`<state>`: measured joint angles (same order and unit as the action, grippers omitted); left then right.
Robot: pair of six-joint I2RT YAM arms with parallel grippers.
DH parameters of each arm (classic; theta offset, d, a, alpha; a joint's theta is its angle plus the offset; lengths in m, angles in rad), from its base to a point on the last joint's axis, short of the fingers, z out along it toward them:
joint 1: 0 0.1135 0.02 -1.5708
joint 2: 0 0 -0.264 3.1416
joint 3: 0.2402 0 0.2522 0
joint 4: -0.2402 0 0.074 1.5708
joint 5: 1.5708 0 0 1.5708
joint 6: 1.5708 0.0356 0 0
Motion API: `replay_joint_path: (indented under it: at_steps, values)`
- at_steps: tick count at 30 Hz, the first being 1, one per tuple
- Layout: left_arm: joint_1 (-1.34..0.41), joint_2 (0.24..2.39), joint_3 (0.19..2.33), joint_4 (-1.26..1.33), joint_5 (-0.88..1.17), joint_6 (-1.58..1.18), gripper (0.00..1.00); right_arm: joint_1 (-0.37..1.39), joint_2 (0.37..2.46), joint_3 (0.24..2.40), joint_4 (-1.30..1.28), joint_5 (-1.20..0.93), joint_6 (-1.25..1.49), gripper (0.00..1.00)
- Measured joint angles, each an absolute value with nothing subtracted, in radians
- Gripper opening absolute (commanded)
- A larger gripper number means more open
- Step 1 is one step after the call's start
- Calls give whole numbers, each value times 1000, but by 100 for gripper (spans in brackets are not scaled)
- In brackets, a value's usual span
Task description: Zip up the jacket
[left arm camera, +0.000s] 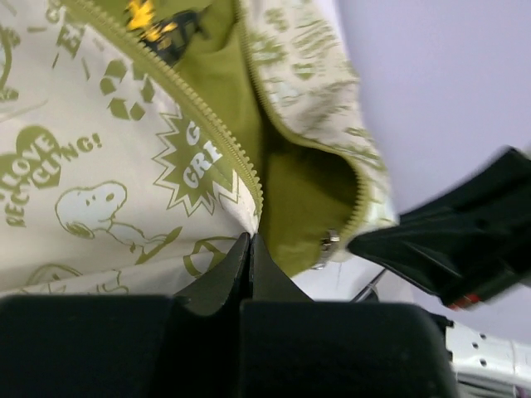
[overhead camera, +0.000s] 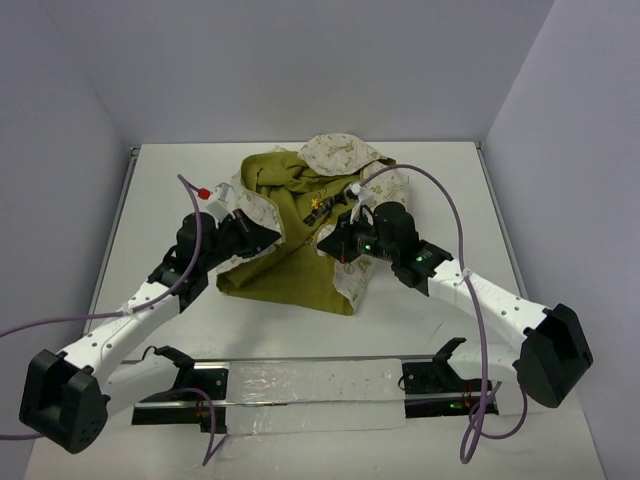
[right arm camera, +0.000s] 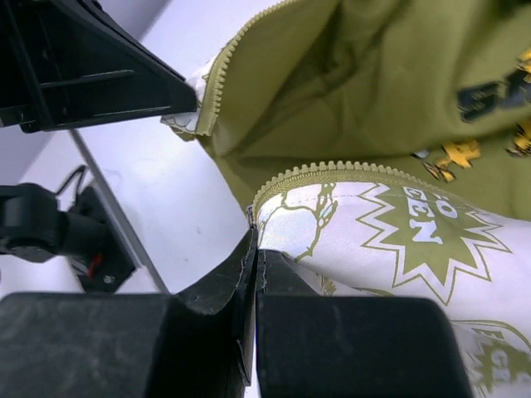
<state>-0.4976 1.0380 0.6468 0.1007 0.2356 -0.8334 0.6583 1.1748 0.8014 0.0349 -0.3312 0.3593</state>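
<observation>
The jacket (overhead camera: pixel 300 230) lies open in the middle of the table, olive lining up, cream printed panels at both sides. My left gripper (overhead camera: pixel 268 238) is shut on the bottom corner of one cream front panel (left arm camera: pixel 108 166), fingertips (left arm camera: pixel 250 245) pinched beside its olive zipper teeth (left arm camera: pixel 207 116). A small metal zipper part (left arm camera: pixel 328 243) hangs at the end of the opposite zipper edge. My right gripper (overhead camera: pixel 333 243) is shut on the bottom corner of the other cream panel (right arm camera: pixel 398 240), fingertips (right arm camera: pixel 255 253) just under its zipper teeth (right arm camera: pixel 332 170). The two zipper edges are apart.
The white table (overhead camera: pixel 450 180) is walled at the back and both sides. A metal rail with a clear sheet (overhead camera: pixel 310 385) runs along the near edge between the arm bases. Purple cables (overhead camera: pixel 450 210) loop over both arms. The left gripper's body (right arm camera: pixel 83 66) fills the right wrist view's top left.
</observation>
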Motion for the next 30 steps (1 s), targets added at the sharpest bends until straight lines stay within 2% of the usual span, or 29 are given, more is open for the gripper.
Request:
replay_joint_path:
  at_steps: [17,22,30]
  values:
    - [-512,852,344,555,331,-703,0,654,1213,531,609,-593,444,0]
    - [-516,772,254,695,352,-664,0,623,1188,493,645,-662,426,0]
    - [-524,792,247,807,430,-639,0,588,1242,507,751,-793,483,0]
